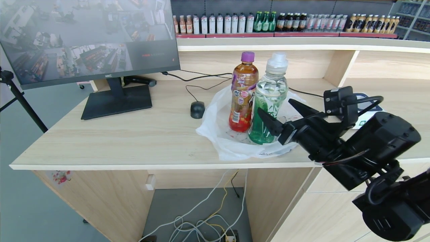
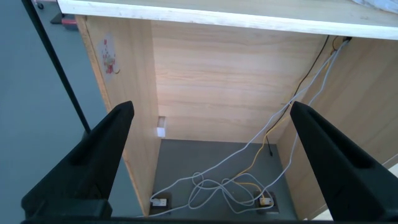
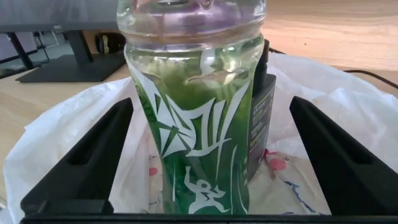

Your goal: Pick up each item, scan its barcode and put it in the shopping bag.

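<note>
Monitor is on the left of the counter, with the mouse right of its stand. Next over lies the bag, and standing on it are the left bottle and the right bottle, side by side. The right gripper is just beside the right one.

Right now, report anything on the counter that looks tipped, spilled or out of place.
Nothing is tipped or spilled. The orange drink bottle with a purple cap and the clear green-labelled bottle stand upright, capped. One oddity: they stand on the white plastic bag, which lies spread out on the wooden counter.
</note>
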Robot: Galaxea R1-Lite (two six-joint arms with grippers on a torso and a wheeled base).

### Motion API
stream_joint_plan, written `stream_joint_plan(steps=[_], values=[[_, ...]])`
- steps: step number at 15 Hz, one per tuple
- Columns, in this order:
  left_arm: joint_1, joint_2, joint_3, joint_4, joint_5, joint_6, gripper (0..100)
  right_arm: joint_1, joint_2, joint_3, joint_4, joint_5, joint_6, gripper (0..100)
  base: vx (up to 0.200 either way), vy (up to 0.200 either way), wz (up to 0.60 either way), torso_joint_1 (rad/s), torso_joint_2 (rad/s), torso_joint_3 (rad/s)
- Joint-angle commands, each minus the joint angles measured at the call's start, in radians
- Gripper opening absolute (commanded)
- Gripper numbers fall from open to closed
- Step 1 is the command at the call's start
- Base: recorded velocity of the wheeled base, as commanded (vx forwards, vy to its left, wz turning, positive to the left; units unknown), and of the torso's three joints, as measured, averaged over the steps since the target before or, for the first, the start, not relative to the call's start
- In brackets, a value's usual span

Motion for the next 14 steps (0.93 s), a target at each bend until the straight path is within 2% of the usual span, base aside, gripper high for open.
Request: stream_joint_plan(steps=[1, 5, 10, 12, 14], values=[[0.0, 0.0, 0.0, 0.0, 0.0, -0.002, 100, -0.014, -0.147, 0.092, -0.001, 0.0, 0.0, 100, 0.0, 0.0, 0.0, 0.0, 0.0, 0.0], [0.0, 0.0, 0.0, 0.0, 0.0, 0.0, 100, -0.057, -0.328, 0.245, 0.002, 0.002, 0.001, 100, 0.0, 0.0, 0.0, 0.0, 0.0, 0.0], [0.0, 0.0, 0.0, 0.0, 0.0, 0.0, 100, -0.118, -0.616, 0.58, 0.011, 0.005, 0.003, 100, 0.0, 0.0, 0.0, 0.0, 0.0, 0.0], [0.0, 0.0, 0.0, 0.0, 0.0, 0.0, 100, -0.121, -0.699, 0.604, 0.088, -0.003, 0.003, 100, 0.0, 0.0, 0.0, 0.0, 0.0, 0.0], [0.0, 0.0, 0.0, 0.0, 0.0, 0.0, 100, -0.121, -0.803, 0.604, 0.255, -0.003, -0.005, 100, 0.0, 0.0, 0.0, 0.0, 0.0, 0.0]])
